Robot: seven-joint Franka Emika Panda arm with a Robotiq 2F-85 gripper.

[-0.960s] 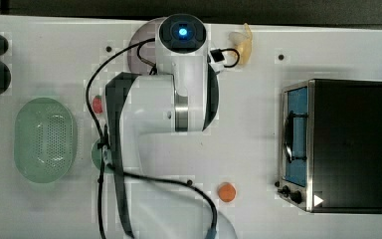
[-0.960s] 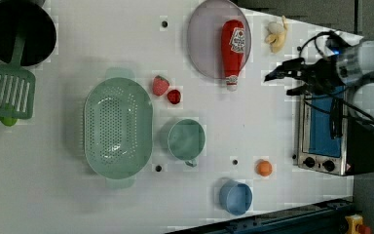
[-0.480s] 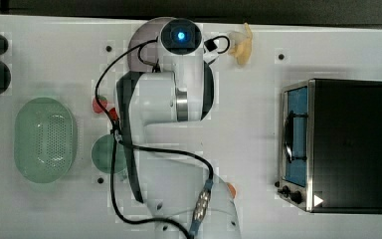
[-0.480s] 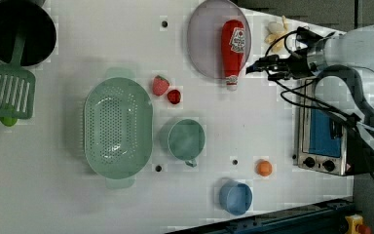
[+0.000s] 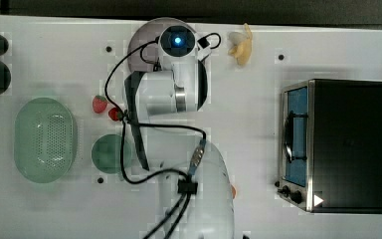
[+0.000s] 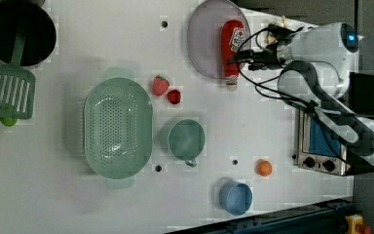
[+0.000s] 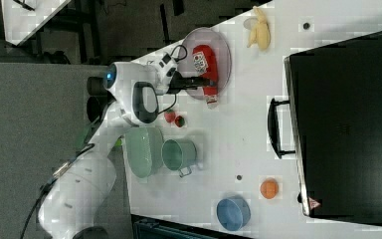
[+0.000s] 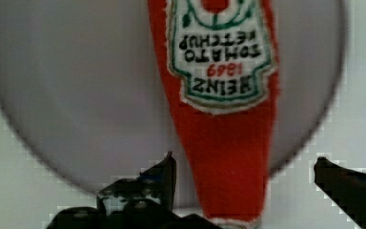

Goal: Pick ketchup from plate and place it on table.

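A red ketchup bottle [image 6: 232,48] lies flat across a round mauve plate [image 6: 205,46] on the white worktop [image 6: 224,126], its neck between the robot's spread, empty pincer [image 8: 245,179], apparently lined up to grasp it

Grey speckled floor [image 7: 35,114] lies at the right view's left; a dark metal-legged frame [image 7: 129,25] stands beyond. Even, soft light falls overall.
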